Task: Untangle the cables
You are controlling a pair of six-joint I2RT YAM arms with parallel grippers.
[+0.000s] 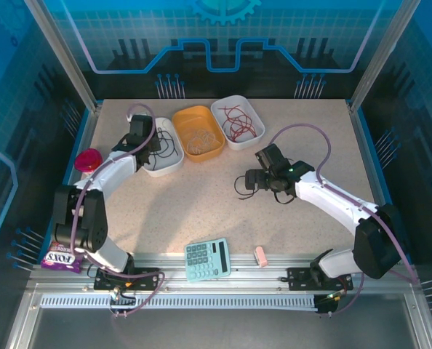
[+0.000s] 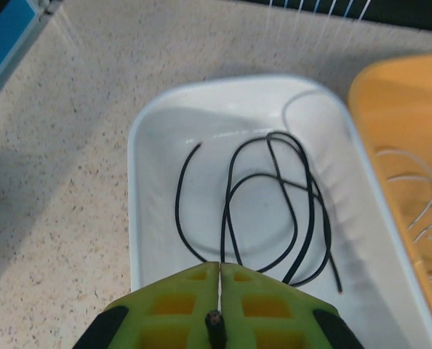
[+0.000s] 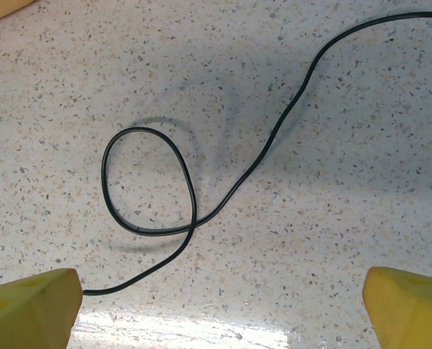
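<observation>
Cables look sorted by colour: black cables (image 2: 274, 203) coiled in the near white tray (image 2: 140, 218), whitish cables (image 1: 196, 138) in the orange tray (image 1: 181, 115), red cables (image 1: 239, 123) in the far white tray (image 1: 234, 99). One looped black cable (image 3: 194, 218) lies on the counter (image 3: 347, 109). Our right hand (image 3: 220, 305) hangs over it, fingers wide apart, presumably to take it. Our left hand (image 2: 220, 267) hovers over the near white tray, fingers pressed together.

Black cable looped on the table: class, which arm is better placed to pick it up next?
Probably the right arm: the right gripper, open, sits over that black cable, while the left gripper is shut over the white tray.
</observation>
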